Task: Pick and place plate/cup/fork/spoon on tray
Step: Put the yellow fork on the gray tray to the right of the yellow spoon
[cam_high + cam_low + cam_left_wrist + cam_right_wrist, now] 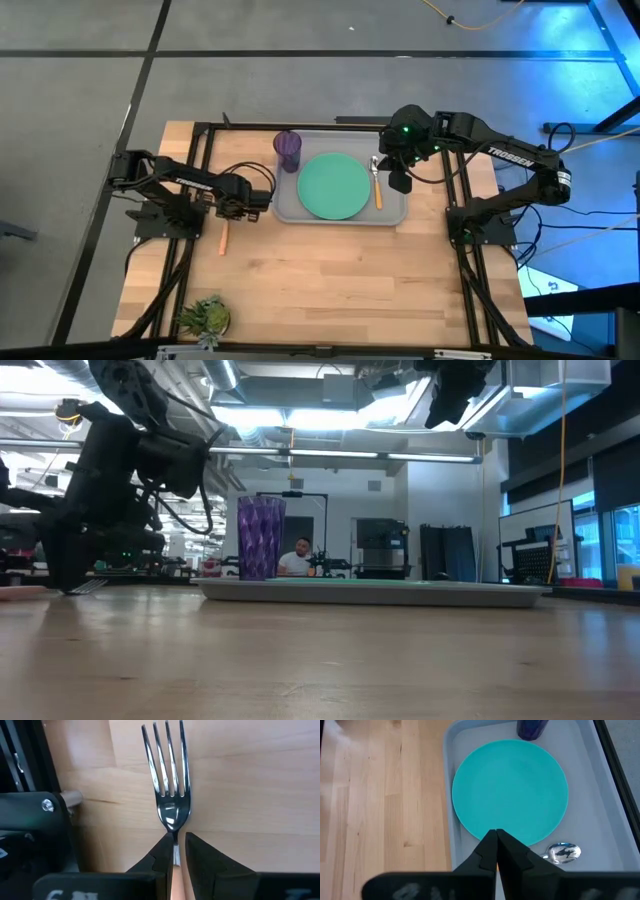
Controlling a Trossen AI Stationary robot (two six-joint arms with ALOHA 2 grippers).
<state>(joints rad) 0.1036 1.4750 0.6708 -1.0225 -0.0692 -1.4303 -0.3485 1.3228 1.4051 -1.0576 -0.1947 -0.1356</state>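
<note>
The fork (167, 775) is on the wooden table left of the tray, silver tines ahead of my left gripper (175, 842), which is still part open around it. Its salmon handle (224, 238) points toward the near edge. The grey tray (395, 212) holds the mint-green plate (333, 186), the purple cup (288, 150) at its far left corner, and the spoon (376, 182) along its right side. My right gripper (496, 836) is shut and empty, high above the tray's right side, over the plate's edge (510, 790) and the spoon's bowl (563, 851). My left gripper has the fork's thin neck (175, 851) between its two parted fingers, not yet pinched, just behind the tines where the handle begins. The fingers come from above and stand across the fork. The fork lies level at the table top (92, 586); whether it is lifted clear I cannot tell.
A small green plant (205, 318) stands at the table's near left corner. Dark frame rails (200, 150) run along the table's left and right sides. The table's near half is bare wood. A person (298, 560) sits in the room far behind the table.
</note>
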